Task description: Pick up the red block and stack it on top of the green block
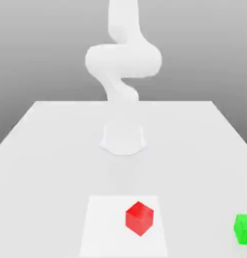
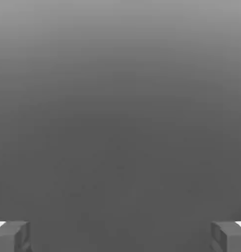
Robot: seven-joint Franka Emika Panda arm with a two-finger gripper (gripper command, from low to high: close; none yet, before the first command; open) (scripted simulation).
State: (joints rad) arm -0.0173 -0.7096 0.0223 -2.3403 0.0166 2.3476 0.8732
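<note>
The red block (image 1: pixel 139 218) rests on a paler square patch (image 1: pixel 100 227) of the white table, near the table's front edge. The green block (image 1: pixel 244 229) sits on the table at the exterior view's right, partly cut off by the picture's edge and well apart from the red one. In the hand view my gripper (image 2: pixel 120 237) is open: its two grey fingertips (image 2: pixel 12 236) stand far apart with nothing between them, facing a plain grey backdrop. Neither block appears between the fingers.
The arm's white base (image 1: pixel 123 138) stands at the table's middle, behind the blocks, and the arm (image 1: pixel 123 60) curls upward out of the picture. The white table (image 1: pixel 50 151) stretches wide on both sides of the base.
</note>
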